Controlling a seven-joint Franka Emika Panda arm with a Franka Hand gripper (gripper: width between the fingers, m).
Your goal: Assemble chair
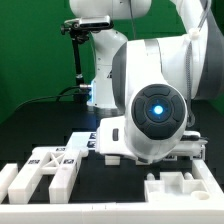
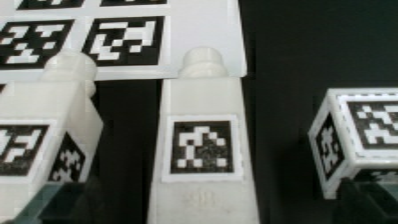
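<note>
Since the claw (image 2: pixel 205 208) hangs spread wide over the tagged matte white chair post (image 2: pixel 205 135), centre it before closing.

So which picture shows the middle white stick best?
The wrist view. The middle stick fills it from rounded tip to tag, between another stick and a block. In the exterior view the robot arm covers the middle, and I cannot tell which white piece there is that stick.
</note>
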